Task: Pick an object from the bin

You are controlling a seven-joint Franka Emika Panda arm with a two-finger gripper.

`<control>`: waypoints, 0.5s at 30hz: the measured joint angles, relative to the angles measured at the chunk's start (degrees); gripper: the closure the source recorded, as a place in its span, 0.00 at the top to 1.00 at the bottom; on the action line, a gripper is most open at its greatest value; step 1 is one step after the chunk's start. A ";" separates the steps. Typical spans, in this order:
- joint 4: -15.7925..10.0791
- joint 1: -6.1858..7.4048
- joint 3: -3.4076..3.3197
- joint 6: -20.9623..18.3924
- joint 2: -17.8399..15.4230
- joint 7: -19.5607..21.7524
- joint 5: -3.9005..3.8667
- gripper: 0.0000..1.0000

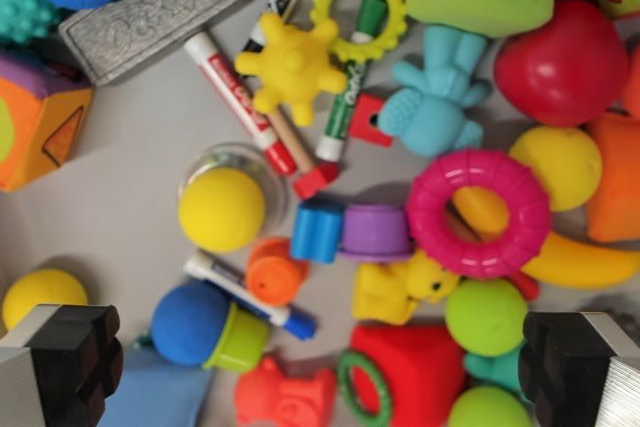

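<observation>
Hovering with gripper [320, 372] spread wide, holding nothing, above a gray bin [120, 187] crowded with toys. Lying between the fingertips: blue ball [190, 322], orange figure [285, 397], red block [420, 367].

The grey bin floor [130, 177] carries a clutter of toys. Around the yellow ball [221, 209]: a red marker [238, 100] above, an orange cube [38, 123] upper left, a pink ring [478, 213] right.

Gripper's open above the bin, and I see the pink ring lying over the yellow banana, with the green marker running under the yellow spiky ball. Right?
Not quite. In the wrist view the green marker runs under the yellow-green toothed ring, beside the yellow spiky ball. The pink ring does overlap the banana, and the gripper is open.
</observation>
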 joint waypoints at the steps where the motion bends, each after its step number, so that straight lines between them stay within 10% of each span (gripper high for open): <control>1: -0.32 0.12 0.02 0.30 0.01 0.76 -0.03 1.00; 15: -4.74 2.06 0.24 5.17 0.93 12.80 -0.64 1.00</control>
